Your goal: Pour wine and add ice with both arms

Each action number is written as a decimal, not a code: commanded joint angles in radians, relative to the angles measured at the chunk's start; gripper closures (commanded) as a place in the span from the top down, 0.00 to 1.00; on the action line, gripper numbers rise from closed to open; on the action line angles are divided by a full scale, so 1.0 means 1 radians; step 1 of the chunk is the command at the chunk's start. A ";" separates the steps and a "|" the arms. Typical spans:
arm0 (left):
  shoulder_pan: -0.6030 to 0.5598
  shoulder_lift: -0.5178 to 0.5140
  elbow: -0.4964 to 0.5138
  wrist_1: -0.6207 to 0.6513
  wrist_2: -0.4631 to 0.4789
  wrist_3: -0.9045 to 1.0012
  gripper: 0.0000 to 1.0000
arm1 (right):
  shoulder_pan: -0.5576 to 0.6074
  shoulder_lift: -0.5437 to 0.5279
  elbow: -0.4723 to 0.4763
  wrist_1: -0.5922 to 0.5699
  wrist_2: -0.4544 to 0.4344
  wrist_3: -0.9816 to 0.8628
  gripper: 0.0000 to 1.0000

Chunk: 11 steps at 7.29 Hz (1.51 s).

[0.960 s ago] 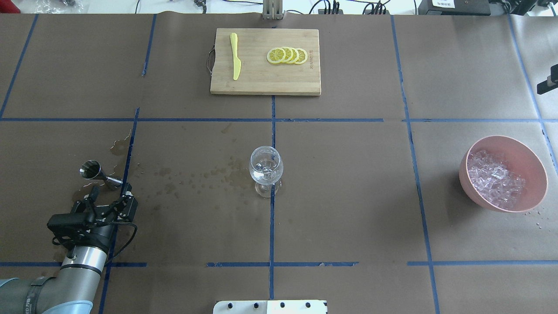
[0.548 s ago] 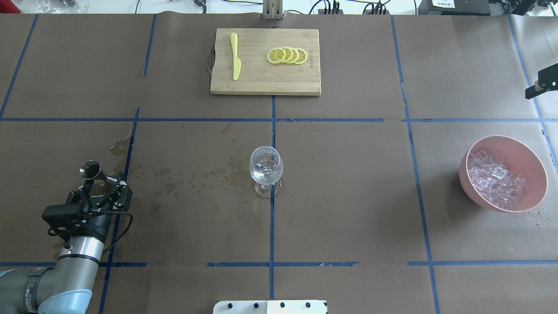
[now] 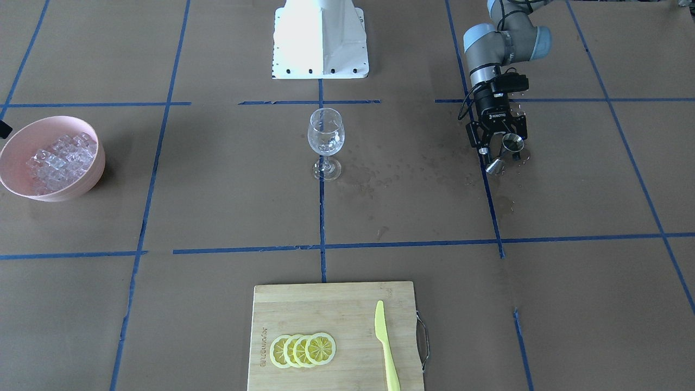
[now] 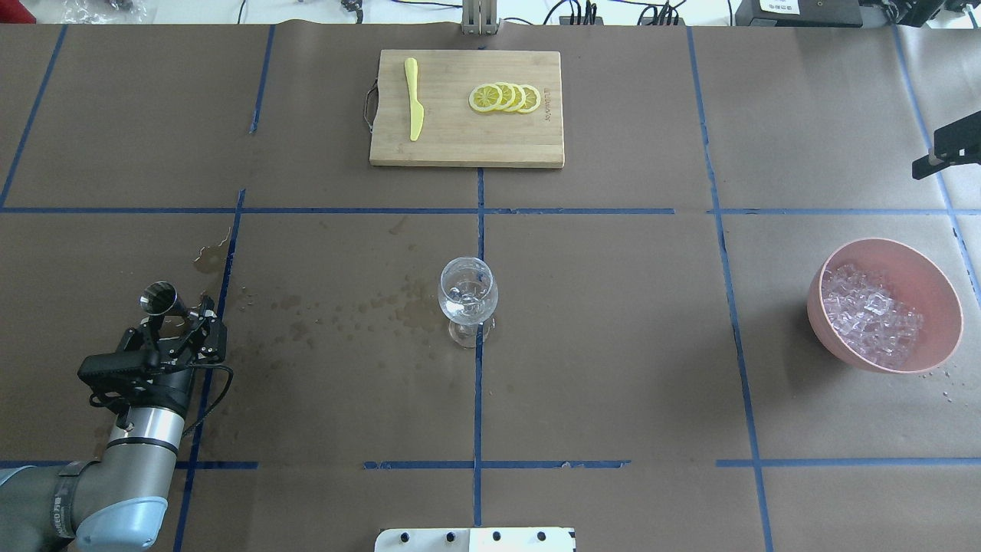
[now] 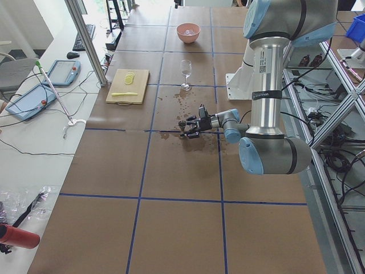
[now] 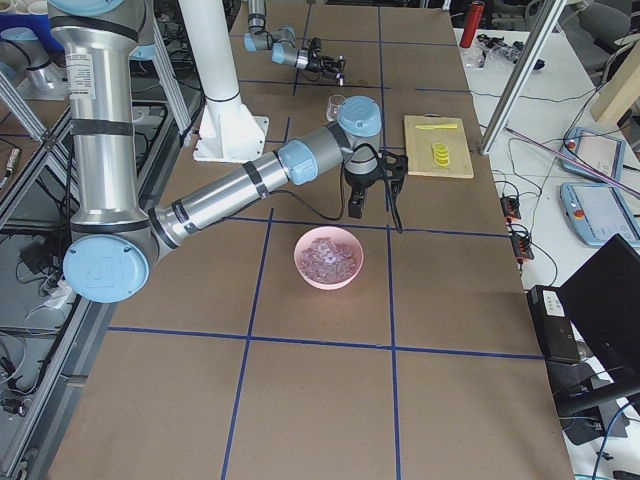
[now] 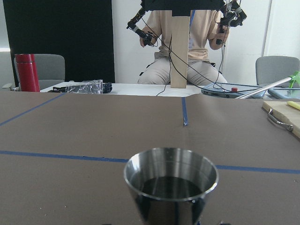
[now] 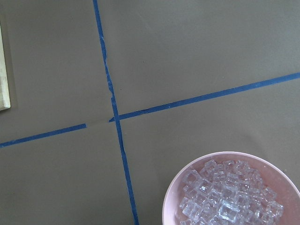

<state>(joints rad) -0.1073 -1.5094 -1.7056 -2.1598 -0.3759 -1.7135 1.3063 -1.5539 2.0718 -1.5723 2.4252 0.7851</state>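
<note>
A steel jigger [image 4: 165, 300] stands upright at the left of the table, and my left gripper [image 4: 178, 330] is open with its fingers on either side of it. The left wrist view shows the jigger's cup [image 7: 171, 185] close ahead, its inside dark. A wine glass [image 4: 467, 295] stands at the centre with a little clear wine [image 3: 324, 145] in it. Ice [image 4: 870, 314] fills a pink bowl [image 4: 939, 337] at the right. My right gripper [image 6: 375, 215] hangs open above the table just beyond the bowl [image 6: 300, 268]. Only a black part of it [image 4: 946, 149] shows overhead.
Wet spots [image 4: 345, 310] mark the brown paper between the jigger and the glass. A wooden cutting board [image 4: 460, 146] at the far centre carries lemon slices [image 4: 506, 98] and a yellow knife [image 4: 414, 100]. The robot's white base [image 3: 320, 41] stands on the near side of the glass.
My left gripper has swung left and forward, from the near right of the jigger to around it. The jigger has not moved. The right gripper's black part has come further in from the right edge.
</note>
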 commanded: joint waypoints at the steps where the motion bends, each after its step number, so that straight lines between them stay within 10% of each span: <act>1: -0.005 -0.005 0.004 0.000 0.000 0.000 0.54 | -0.001 0.000 0.001 0.000 0.000 0.000 1.00; 4: -0.012 -0.002 0.004 -0.005 0.000 -0.020 0.00 | -0.001 0.000 0.001 0.000 0.000 0.000 1.00; 11: -0.103 -0.125 -0.118 -0.011 0.000 0.255 0.00 | -0.048 -0.005 0.004 0.003 -0.069 0.000 1.00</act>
<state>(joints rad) -0.1991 -1.5717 -1.8043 -2.1711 -0.3756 -1.5388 1.2683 -1.5579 2.0751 -1.5699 2.3663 0.7854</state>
